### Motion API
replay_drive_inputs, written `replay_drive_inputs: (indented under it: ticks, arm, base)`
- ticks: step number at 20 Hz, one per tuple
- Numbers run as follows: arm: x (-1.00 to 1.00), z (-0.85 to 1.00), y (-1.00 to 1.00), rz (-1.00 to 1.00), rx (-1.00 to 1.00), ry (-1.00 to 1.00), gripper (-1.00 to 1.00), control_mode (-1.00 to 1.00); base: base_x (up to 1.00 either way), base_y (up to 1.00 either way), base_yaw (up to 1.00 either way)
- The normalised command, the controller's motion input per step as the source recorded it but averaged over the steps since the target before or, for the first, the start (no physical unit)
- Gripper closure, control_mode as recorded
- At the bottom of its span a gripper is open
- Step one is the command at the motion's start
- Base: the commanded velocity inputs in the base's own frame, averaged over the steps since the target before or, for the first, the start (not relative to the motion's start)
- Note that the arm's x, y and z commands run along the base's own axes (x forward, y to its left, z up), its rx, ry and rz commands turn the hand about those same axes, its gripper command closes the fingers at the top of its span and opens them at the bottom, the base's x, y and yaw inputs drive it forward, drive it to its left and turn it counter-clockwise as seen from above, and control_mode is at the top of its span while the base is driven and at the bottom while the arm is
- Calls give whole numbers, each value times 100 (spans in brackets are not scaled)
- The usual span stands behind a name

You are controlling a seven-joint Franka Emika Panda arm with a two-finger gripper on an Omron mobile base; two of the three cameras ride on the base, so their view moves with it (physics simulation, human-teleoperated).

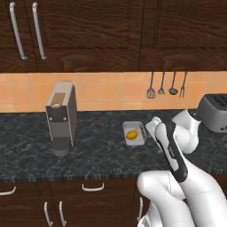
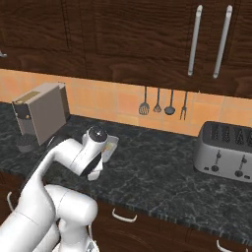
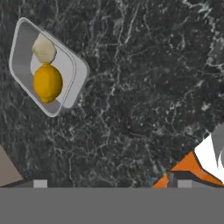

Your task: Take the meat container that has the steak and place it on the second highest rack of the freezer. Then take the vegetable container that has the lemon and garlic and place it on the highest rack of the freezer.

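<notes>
From the left base view, a grey container (image 1: 134,133) holding the lemon (image 1: 131,134) sits on the dark marble counter (image 1: 97,153), just left of the white arm's wrist, with a coffee machine (image 1: 61,116) farther left and a toaster (image 1: 214,111) to the right. From the right base view, the container (image 2: 110,147) peeks out behind the arm. In the hand view, the pincer (image 3: 112,183) is spread fully wide and holds nothing; lemon (image 3: 47,82) and garlic (image 3: 44,49) lie touching in the container (image 3: 72,85), well off to its upper left.
</notes>
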Motion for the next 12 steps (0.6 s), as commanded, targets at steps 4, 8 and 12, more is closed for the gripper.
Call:
replay_drive_inputs:
  ticks: [4, 8, 12]
  arm:
    - [59, -15, -16, 0, 0, 14, -100, -100]
    - [46, -28, -12, 0, 0, 12, -100, -100]
    - [64, -37, 0, 0, 0, 13, -100, -100]
  base:
    - [0, 0, 0]
    - [0, 0, 0]
    - [0, 0, 0]
